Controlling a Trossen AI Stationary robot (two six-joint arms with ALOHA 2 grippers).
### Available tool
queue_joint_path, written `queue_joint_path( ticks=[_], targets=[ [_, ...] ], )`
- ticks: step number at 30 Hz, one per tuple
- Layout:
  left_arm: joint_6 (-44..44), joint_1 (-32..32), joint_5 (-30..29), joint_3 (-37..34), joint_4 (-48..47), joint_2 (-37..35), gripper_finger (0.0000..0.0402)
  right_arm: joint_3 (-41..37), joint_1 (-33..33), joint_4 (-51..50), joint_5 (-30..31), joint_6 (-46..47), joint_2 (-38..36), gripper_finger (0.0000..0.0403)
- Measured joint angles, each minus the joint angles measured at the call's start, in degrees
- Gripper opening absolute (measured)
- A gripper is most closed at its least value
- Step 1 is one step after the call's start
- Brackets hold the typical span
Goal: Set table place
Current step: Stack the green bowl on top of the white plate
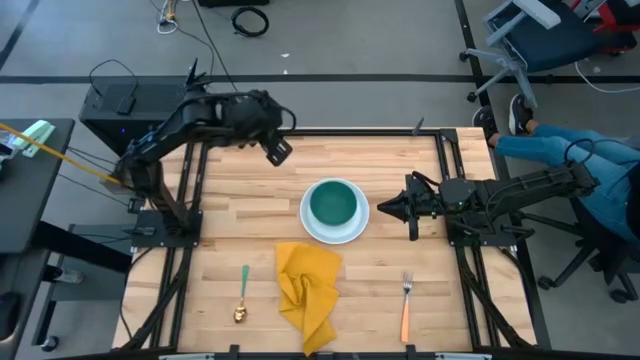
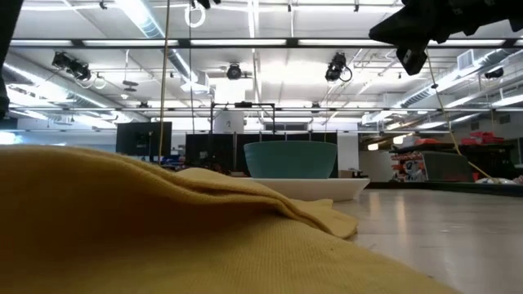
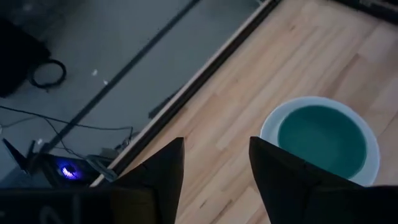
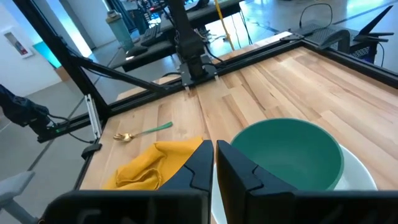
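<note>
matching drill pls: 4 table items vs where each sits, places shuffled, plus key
Items:
1. bowl
2. napkin
3. spoon
4. fork

Places (high view):
A. near edge, left of the yellow cloth
B. on the white plate, table centre
C. near edge, right side, orange handle
D. crumpled, just below the plate

Pairs: 1-B, 2-D, 3-A, 4-C

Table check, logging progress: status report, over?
Left claw open, raised at far edge. Right claw shut, empty, beside bowl on plate. Napkin, spoon, fork on table. Nothing blocking.
</note>
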Motion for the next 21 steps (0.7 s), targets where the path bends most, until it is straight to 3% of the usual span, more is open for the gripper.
queue_joint_path(
  ticks=[5,11,18,21],
  targets=[
    [-2.47,-4.68,-4.01,-2.85,2.71,-0.22,0.0183,0.00,0.00,0.02,0.00,-0.02,0.00,0.0028],
    [2.59,-9.90,-1.89,-19.53,20.78,-0.21,0.0181,0.00,0.02,0.00,0.00,-0.02,0.00,0.0028],
    [14.69,-13.35,22.16,-38.19,53.34,-0.14,0.0169,0.02,0.00,-0.46,0.00,-0.02,0.00,0.0028],
    [18.12,-13.58,25.88,-41.09,58.66,-0.16,0.0165,0.02,0.00,-0.44,0.00,-0.02,0.00,0.0028]
  ],
)
